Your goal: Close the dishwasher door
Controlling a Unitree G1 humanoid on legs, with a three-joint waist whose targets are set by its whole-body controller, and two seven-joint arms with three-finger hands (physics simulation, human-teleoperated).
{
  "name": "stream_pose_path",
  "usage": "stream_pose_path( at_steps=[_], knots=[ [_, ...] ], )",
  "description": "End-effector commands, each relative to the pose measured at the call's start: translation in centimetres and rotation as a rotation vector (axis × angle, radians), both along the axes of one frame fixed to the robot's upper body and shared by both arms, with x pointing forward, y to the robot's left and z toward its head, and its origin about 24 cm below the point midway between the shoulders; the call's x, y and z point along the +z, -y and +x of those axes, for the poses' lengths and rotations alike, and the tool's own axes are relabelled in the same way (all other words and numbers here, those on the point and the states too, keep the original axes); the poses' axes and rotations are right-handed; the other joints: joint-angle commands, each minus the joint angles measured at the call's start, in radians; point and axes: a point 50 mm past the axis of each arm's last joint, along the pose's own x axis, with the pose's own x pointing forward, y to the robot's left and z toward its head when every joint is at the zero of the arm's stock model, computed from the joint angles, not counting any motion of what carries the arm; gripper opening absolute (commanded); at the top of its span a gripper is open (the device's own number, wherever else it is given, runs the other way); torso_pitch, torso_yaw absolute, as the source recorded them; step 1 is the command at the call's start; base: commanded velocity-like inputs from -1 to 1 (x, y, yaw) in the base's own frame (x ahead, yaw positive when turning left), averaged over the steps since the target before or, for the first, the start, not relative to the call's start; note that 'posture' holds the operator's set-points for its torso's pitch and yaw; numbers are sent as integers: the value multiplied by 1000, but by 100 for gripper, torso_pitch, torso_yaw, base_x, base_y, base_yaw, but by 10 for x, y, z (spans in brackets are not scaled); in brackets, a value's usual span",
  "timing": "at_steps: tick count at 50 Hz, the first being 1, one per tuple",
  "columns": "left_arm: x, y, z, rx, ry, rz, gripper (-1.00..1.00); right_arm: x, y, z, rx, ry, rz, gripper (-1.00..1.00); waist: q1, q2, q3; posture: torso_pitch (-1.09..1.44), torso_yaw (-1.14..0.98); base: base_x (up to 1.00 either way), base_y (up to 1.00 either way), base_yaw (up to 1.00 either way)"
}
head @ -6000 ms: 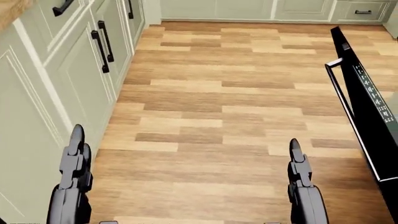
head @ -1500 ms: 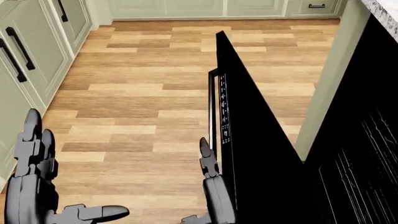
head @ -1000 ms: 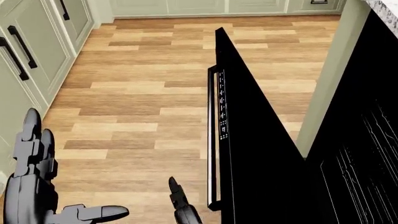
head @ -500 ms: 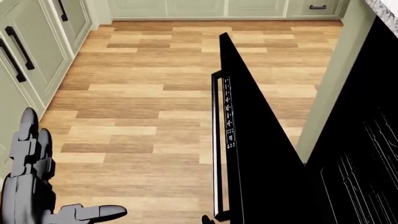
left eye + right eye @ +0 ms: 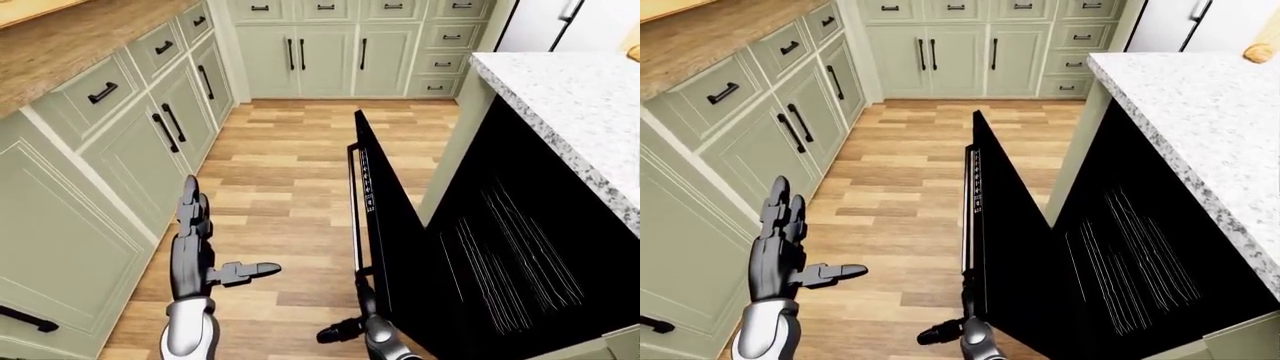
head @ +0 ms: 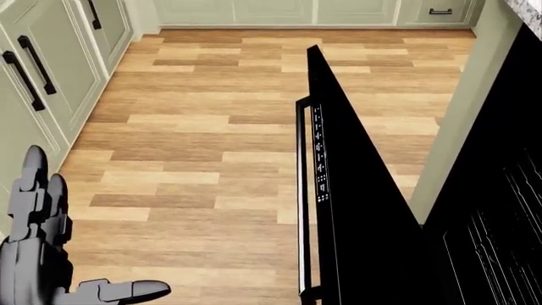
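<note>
The dishwasher door [image 5: 395,225] stands partly raised in the middle of the kitchen aisle, hinged low and tilted out from the dark dishwasher cavity [image 5: 510,255] under the granite tabletop [image 5: 570,112] on the right; its long bar handle [image 6: 302,197] and strip of control buttons [image 6: 320,155] face left toward the wood floor [image 5: 280,187]. The right robot hand [image 5: 965,326] sits at the near, low end of the door, right by the bottom of the handle bar, with its thumb sticking out to the left; whether the other fingers are curled round the handle or merely pressed against the panel cannot be told, since the door edge and the frame edge hide them. That placement looks meant for pushing the panel up and to the right toward the cavity. The left robot hand [image 5: 195,251] hovers well apart from the door, near the green base cabinets [image 5: 130,142] on the left, fingers straight up and thumb spread sideways, holding nothing; it seems parked clear so as not to block the swing. The door appears roughly halfway shut, with a wide wedge of gap still showing against the cavity.
</note>
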Motion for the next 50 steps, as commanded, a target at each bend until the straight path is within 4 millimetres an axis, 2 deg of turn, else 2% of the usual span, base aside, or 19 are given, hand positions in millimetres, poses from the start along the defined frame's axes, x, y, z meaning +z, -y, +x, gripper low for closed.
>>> stream_pose_path(
  at_steps=[1, 18, 28, 39, 50],
  knots=[
    [16, 1, 0, -4, 84, 14, 100, 13, 2, 17, -26, 95, -4, 100, -2, 2, -19, 0, 0, 0, 0, 0],
    [15, 2, 0, -7, 84, 15, 100, 22, 14, 25, -225, 199, -22, 100, -1, 1, -19, 0, 0, 0, 0, 0],
    [16, 2, 0, -8, 84, 14, 100, 23, 18, 25, -277, 213, -26, 100, -1, 5, -21, 0, 0, 0, 0, 0],
    [17, 1, -1, -6, 86, 13, 100, 26, 34, 25, -440, 260, -55, 100, 1, 7, -19, 0, 0, 0, 0, 0],
    [18, 0, -1, -4, 88, 10, 100, 28, 42, 25, -530, 288, -87, 100, 4, 2, -15, 0, 0, 0, 0, 0]
  ],
)
